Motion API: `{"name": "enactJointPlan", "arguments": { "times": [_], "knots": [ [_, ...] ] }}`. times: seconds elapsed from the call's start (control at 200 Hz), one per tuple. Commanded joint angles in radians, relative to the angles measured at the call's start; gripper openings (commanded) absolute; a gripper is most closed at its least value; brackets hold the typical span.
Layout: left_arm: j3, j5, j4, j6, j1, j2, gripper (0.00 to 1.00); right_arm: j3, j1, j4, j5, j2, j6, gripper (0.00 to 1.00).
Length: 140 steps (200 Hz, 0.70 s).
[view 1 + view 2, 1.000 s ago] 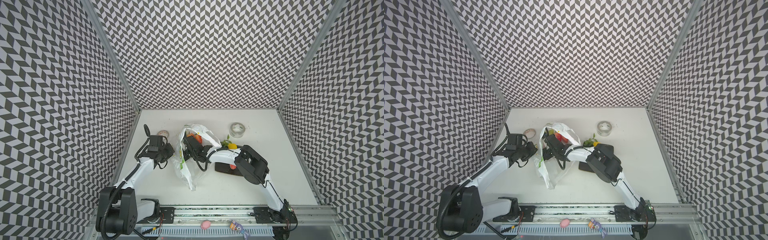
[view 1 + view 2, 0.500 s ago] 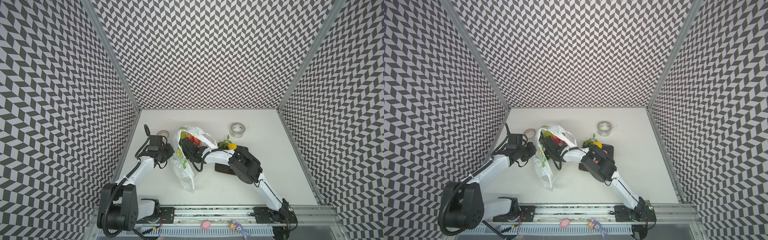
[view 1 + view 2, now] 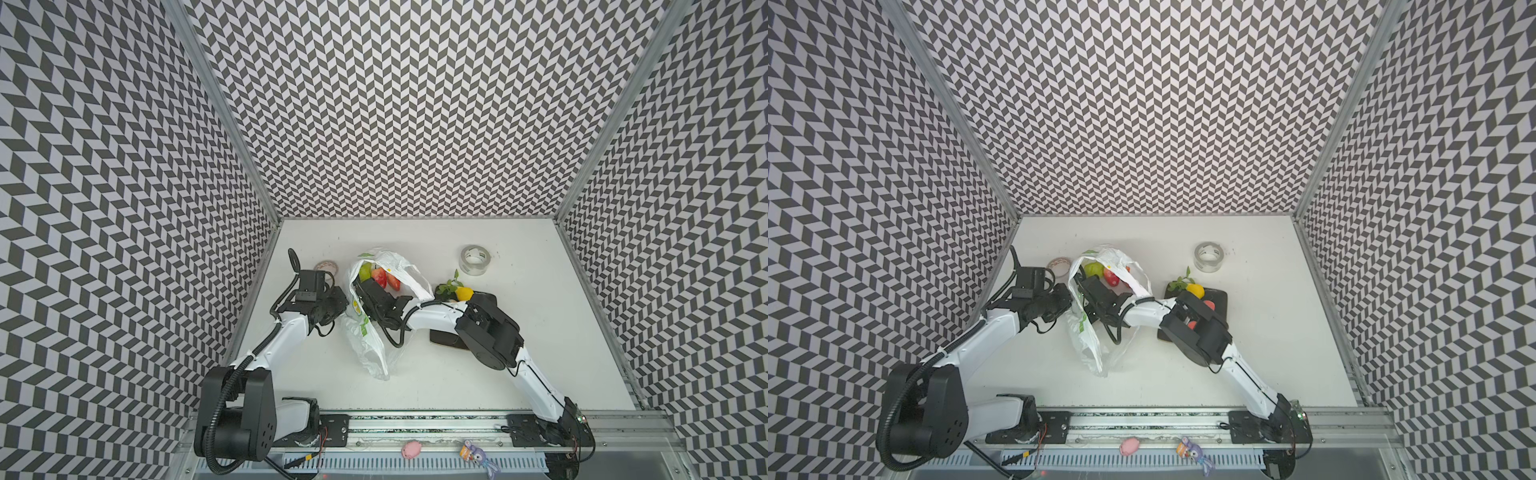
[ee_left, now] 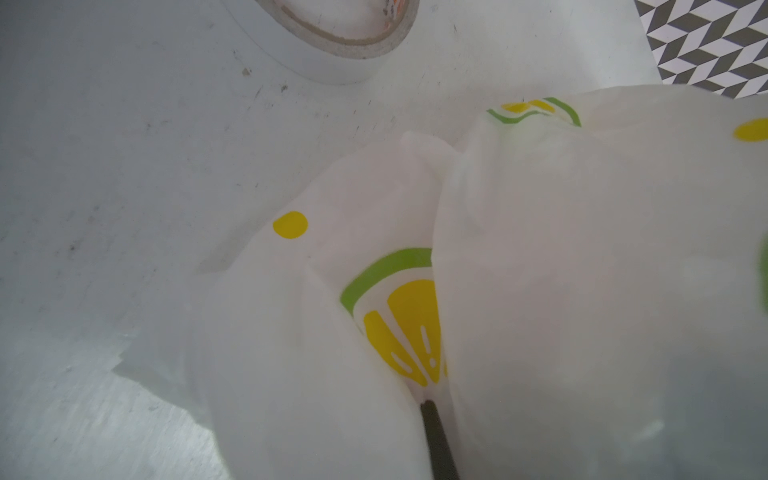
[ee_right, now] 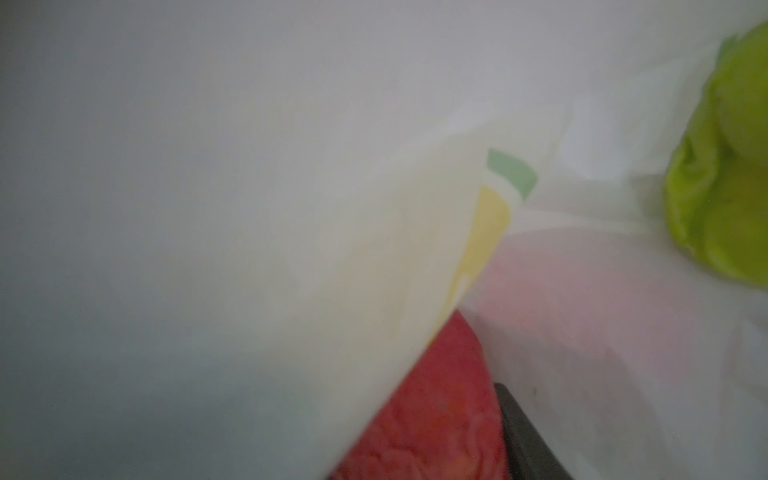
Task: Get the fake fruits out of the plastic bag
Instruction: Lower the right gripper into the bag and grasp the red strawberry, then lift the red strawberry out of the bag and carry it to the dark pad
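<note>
Pushing right gripper (image 3: 366, 286) deeper into plastic bag (image 3: 368, 345) | closing beside red fake fruit (image 3: 379, 277), hold untellable | clamping bag rim with left gripper (image 3: 343, 300) | nearing pickup

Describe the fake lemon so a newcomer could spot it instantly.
Find the dark square tray right of the plastic bag. The lemon sits at its far edge, outside the bag. It alone is bright yellow with a leafy green sprig; the bagged fruits are red or green.

Overhead pair overlaps; wrist cameras against plastic bag (image 4: 540, 249).
</note>
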Motion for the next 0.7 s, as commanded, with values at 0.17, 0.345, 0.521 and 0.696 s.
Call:
{"name": "enactJointPlan", "arguments": {
  "times": [0.17, 0.345, 0.521, 0.696],
  "knots": [
    [0.024, -0.034, 0.009, -0.016, 0.037, -0.041, 0.00, -0.168, -0.003, 0.121, 0.019, -0.204, 0.044, 0.43],
    [0.011, -0.035, 0.023, -0.030, 0.056, -0.054, 0.00, -0.253, -0.001, 0.146, -0.004, -0.285, 0.050, 0.43],
    [0.004, -0.041, 0.034, -0.050, 0.067, -0.063, 0.00, -0.359, 0.004, 0.160, -0.003, -0.386, 0.040, 0.42],
    [-0.009, -0.042, 0.047, -0.071, 0.074, -0.063, 0.00, -0.495, 0.026, 0.200, 0.003, -0.532, -0.009, 0.43]
  ]
}}
